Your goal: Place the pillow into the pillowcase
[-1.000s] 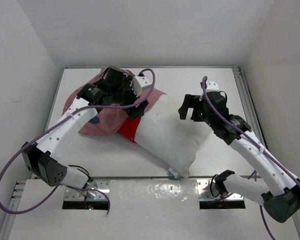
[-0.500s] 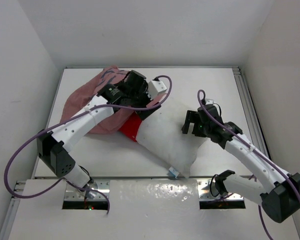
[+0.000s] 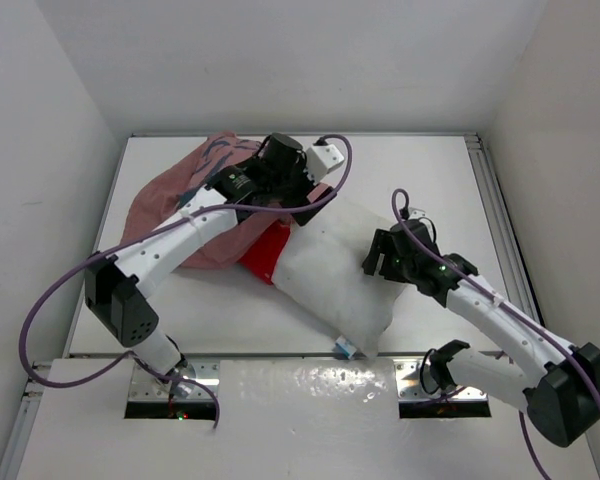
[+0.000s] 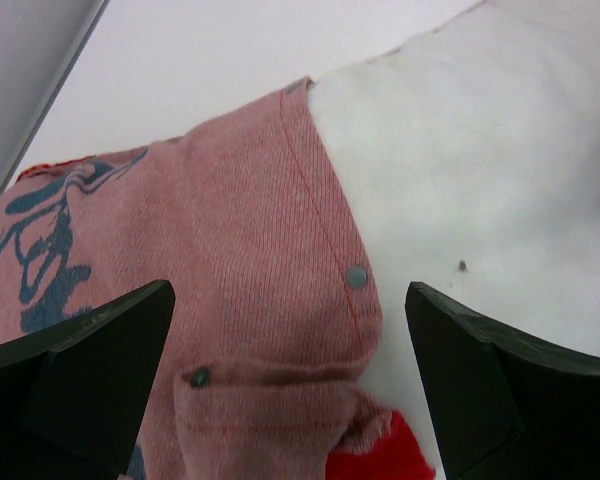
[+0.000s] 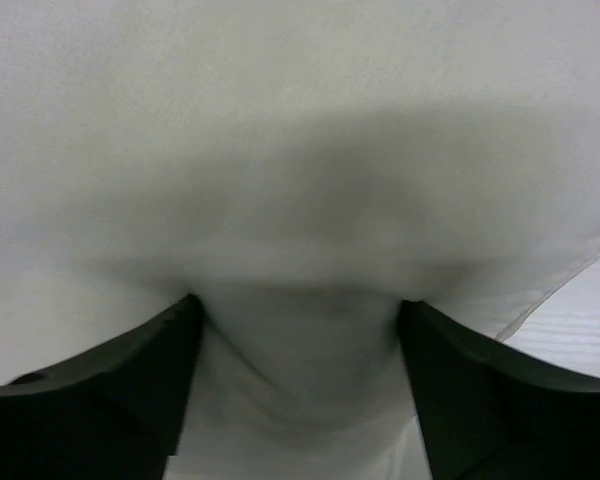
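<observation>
The white pillow [image 3: 335, 280] lies slantwise mid-table, its blue tag [image 3: 348, 348] at the near edge. The pillowcase [image 3: 175, 205] is bunched to its left, pinkish inside showing, with a red printed part [image 3: 265, 255] against the pillow. My left gripper [image 3: 302, 200] hovers open over the pillowcase's snap-studded edge [image 4: 280, 300], where it meets the pillow [image 4: 480, 150]; its fingers [image 4: 80, 385] hold nothing. My right gripper [image 3: 376, 262] is open and pressed into the pillow's right side. Pillow fabric [image 5: 300, 360] bulges between its fingers [image 5: 500, 395].
The white table [image 3: 430, 170] is walled on three sides, with a metal rail [image 3: 495, 205] along its right edge. Purple cables loop off both arms. The arm bases sit on a shiny plate [image 3: 310, 385] at the near edge.
My left gripper has moved right, across the pillowcase to the pillow's far end. My right gripper has come down and toward the near edge, into the pillow's right side.
</observation>
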`<action>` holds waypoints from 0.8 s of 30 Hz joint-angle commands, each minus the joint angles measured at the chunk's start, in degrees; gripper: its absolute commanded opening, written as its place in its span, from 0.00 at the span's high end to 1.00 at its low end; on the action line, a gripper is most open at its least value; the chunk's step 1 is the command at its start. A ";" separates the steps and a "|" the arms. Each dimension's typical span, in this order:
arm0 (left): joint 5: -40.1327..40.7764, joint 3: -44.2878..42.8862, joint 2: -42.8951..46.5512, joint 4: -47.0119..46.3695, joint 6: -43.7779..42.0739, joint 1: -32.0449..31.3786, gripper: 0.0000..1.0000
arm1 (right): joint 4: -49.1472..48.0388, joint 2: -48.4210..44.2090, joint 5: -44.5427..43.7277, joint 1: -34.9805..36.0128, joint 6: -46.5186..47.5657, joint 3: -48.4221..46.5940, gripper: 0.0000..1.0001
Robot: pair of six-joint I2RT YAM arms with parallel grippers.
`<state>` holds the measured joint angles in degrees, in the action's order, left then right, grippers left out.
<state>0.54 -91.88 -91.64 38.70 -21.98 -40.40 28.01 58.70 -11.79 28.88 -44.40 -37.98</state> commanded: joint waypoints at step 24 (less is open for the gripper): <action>4.74 2.76 0.05 -9.18 2.20 0.32 0.00 | -8.50 -0.78 5.99 7.76 -4.55 0.54 1.00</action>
<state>6.20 -85.80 -94.50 28.99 -20.08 -40.42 20.97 56.95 -8.51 35.29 -48.53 -35.51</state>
